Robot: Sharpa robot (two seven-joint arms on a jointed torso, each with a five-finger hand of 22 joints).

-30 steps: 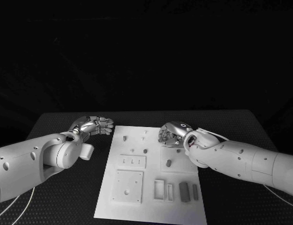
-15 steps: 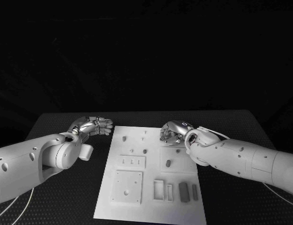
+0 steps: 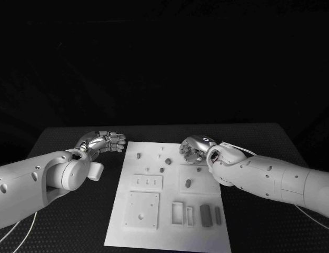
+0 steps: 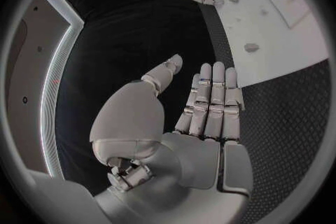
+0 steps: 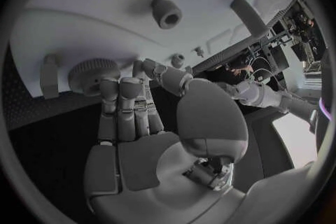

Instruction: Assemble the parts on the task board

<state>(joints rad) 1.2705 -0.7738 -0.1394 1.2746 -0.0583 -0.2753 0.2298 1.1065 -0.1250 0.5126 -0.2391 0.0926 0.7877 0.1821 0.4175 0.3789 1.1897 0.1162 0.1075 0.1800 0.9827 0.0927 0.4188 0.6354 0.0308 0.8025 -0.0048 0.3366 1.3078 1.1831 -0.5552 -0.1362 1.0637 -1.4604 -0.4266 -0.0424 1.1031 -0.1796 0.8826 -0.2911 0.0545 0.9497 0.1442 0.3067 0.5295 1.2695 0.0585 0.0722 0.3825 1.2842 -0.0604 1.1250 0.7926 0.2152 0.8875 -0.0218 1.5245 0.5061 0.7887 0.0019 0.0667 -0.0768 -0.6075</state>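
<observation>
Right hand (image 5: 150, 123) has fingers curled and close together, holding nothing, fingertips touching a ridged gear (image 5: 93, 74) on the board (image 3: 168, 232)'s far right corner. Left hand (image 4: 189, 117) is flat, fingers together, holding nothing, beside the board. Judgement: wrap the gear's rim evenly, lift straight, keep clear of the peg (image 5: 167, 12) just past the fingertips.

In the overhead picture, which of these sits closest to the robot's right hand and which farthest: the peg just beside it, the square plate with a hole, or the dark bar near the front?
From the right hand:
1. Peg, just beside the hand, toward the board's middle.
2. Square plate, lower down on the task board's left side.
3. Dark bar, close to the board's near right corner.
</observation>
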